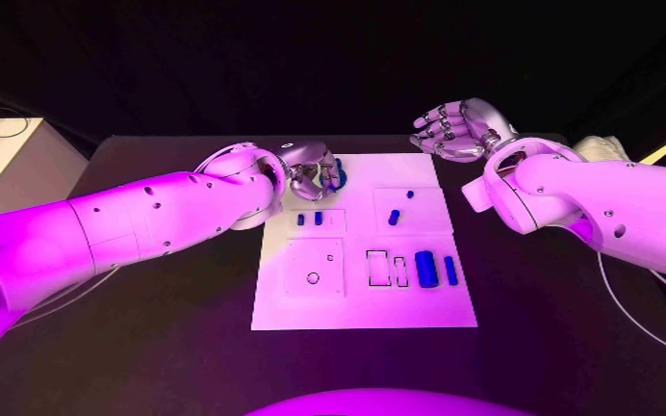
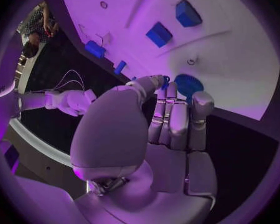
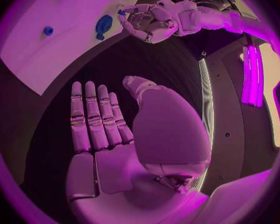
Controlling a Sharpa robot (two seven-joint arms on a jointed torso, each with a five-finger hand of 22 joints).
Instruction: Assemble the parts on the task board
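The white task board [image 1: 364, 300] lies mid-table with blue parts on it: two short pegs [image 1: 310, 219], a peg [image 1: 395, 216], and a thick cylinder [image 1: 427, 269] beside a thinner bar [image 1: 449, 270]. My left hand [image 1: 308, 170] hovers over the board's far left corner. Its thumb and a finger pinch a small blue part [image 2: 166, 79]. Just past the fingertips a round blue part [image 2: 189, 84] lies on the board [image 2: 239, 59]. My right hand [image 1: 458, 130] is raised beyond the far right corner with its fingers [image 3: 93, 114] slightly curled, holding nothing.
Rectangular slots [image 1: 377, 268] and a round hole [image 1: 313, 277] mark the board's near half. Black table [image 1: 166, 339] surrounds the board on all sides. A pale box [image 1: 21, 161] stands off the table's far left edge.
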